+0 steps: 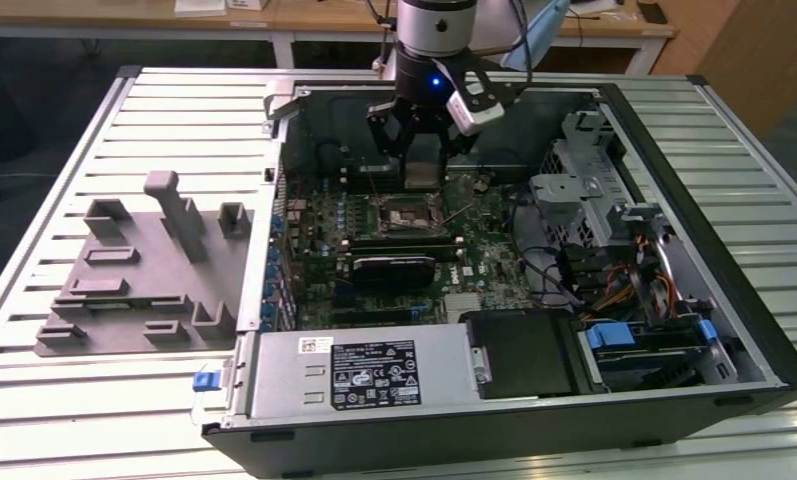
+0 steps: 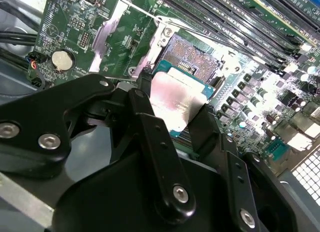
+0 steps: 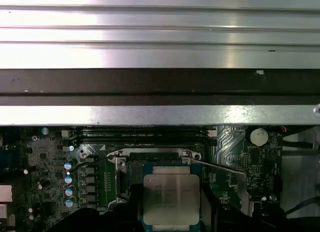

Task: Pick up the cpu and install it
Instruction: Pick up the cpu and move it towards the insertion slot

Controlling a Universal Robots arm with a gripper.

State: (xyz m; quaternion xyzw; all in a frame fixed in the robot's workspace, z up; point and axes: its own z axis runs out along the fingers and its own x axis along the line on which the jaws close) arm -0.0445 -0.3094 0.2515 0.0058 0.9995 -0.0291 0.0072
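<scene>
Second wrist view: my gripper (image 2: pixel 174 110) clamps the cpu (image 2: pixel 176 94) by its edges, near the open socket (image 2: pixel 194 54). Judgement: chip level, corners matched, no tilt.

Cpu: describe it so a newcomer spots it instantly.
Look inside the open case, over the green motherboard. The gripper holds the cpu in its jaws over the socket. Its flat silver-grey top sets it apart from the dark socket.

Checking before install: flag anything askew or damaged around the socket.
Nothing stands out. The gripper holds the cpu square to the open socket, just above it; the contacts inside are too fine to judge.
</scene>
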